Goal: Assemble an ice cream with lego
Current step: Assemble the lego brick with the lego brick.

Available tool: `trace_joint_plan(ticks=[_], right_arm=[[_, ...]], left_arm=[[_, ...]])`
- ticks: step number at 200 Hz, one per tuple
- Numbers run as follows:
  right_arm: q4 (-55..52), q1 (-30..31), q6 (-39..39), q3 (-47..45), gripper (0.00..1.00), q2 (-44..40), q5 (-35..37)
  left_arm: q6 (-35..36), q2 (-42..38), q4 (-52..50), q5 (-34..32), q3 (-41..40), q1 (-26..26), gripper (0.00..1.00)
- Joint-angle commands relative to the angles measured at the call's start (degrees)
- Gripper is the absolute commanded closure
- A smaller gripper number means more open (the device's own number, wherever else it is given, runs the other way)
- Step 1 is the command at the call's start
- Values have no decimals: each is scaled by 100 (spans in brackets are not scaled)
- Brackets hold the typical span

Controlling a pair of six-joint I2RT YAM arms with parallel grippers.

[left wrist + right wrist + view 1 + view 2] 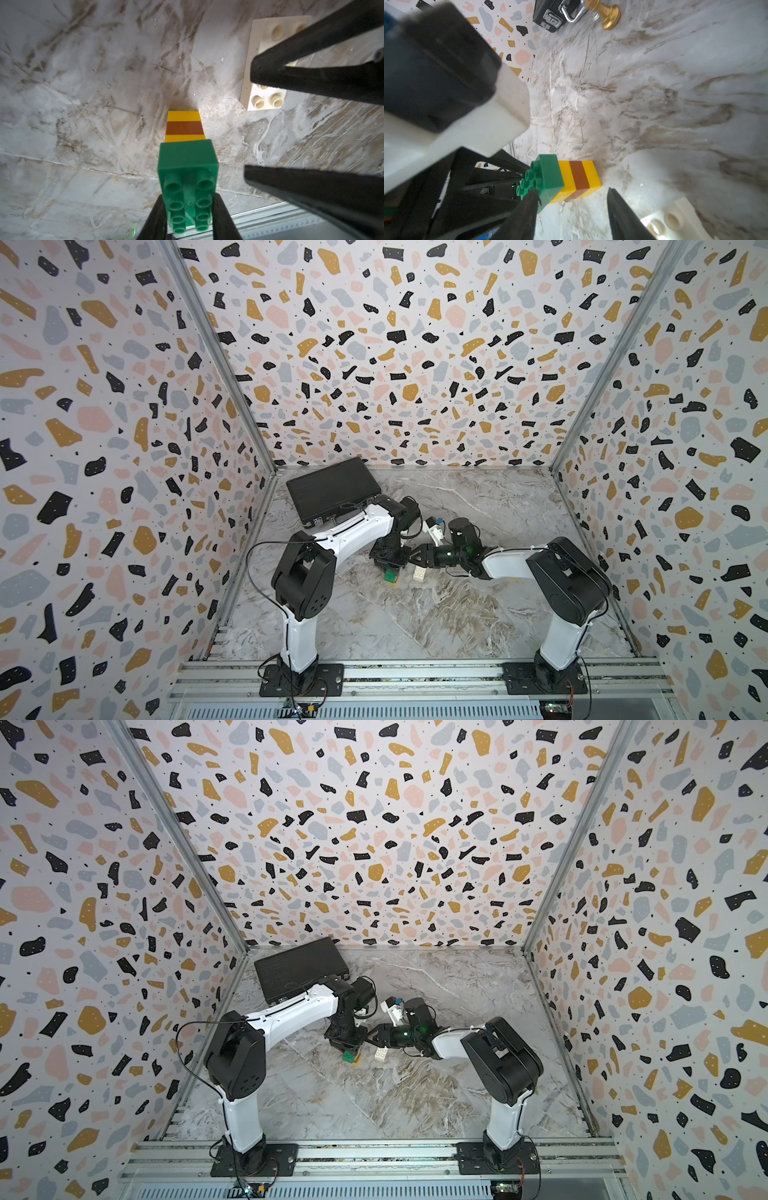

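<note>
1. The left gripper (pixel 188 198) is pressed shut on the green brick (pixel 187 162). One finger is set against each long side, and the studs are turned towards the wrist camera.
2. Under the green brick the yellow-brown-yellow stick (pixel 184 125) is attached. Together they make up the unfinished ice cream (pixel 390 576), which is held pointing down at the marble table (pixel 457 614), near its middle. The stick's lower yellow end appears to meet the surface, though contact cannot be confirmed.
3. The right gripper (pixel 571 190) is seen with its jaws spread and nothing held between them. Its tips are placed just beside the stack. In the right wrist view one finger overlaps the edge of the green brick.
4. The white brick (pixel 266 101) is laid flat on the table, studs up, just beside the stack. In the left wrist view it is partly covered by a finger of the right gripper.
5. The black briefcase (pixel 332 489) is set in the far left corner, well apart from the bricks. A brass-coloured knob (pixel 608 14) is seen just beside its handle.
</note>
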Motion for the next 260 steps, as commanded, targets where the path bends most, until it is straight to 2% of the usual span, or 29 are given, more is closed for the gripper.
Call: trace_joint_plan(ticks=[1, 62, 117, 161, 240, 260], right_arm=[[-138, 37, -126, 213, 43, -89, 5], [-297, 61, -146, 316, 43, -6, -1], [-30, 151, 119, 430, 38, 248, -388], [355, 220, 470, 513, 39, 530, -669], [679, 336, 832, 635, 49, 850, -926], [663, 345, 857, 635, 56, 886, -908]], left_arm=[[82, 336, 44, 18, -16, 21, 92], [374, 467, 262, 191, -86, 90, 89], [588, 602, 403, 302, -7, 99, 87], [565, 529, 541, 201, -112, 100, 87], [785, 545, 826, 269, -113, 99, 86], [813, 578, 835, 143, -132, 103, 84]])
